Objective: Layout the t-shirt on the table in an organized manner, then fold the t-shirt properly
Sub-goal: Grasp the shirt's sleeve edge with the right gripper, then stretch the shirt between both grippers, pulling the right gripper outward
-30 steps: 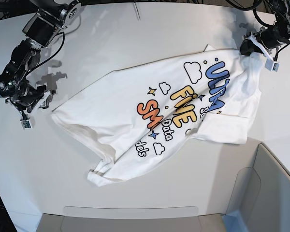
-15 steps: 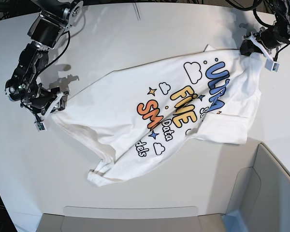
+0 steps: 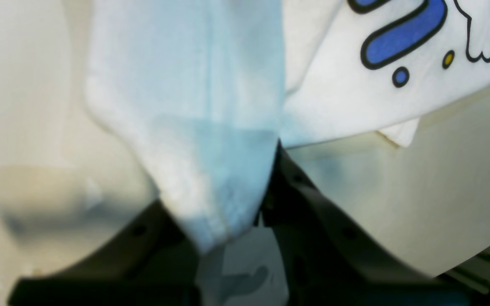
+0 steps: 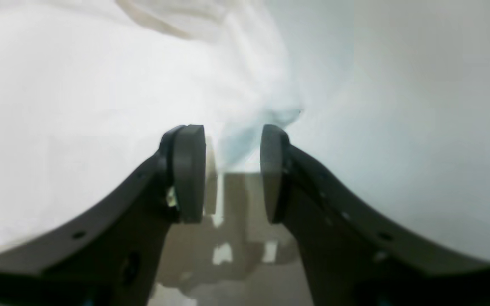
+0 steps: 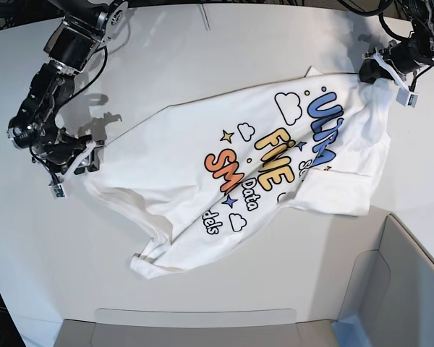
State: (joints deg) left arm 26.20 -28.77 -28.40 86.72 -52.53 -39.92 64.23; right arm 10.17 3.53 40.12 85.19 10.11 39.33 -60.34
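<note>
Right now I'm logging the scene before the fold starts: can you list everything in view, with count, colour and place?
white short-sleeved printed t-shirt: one, white with orange, yellow and blue letters, spread crumpled across mid-table.
large plain white table: one, white, under everything.
grey-white bin: one, near-right corner of the base view.
left hand: one, black, shut on the t-shirt's far-right edge.
right hand: one, black, open at the t-shirt's left corner.

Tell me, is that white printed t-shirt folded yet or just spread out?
Spread, not folded. The white cotton t-shirt with bubble letters lies skewed and rumpled on the white table, one sleeve doubled under.
</note>
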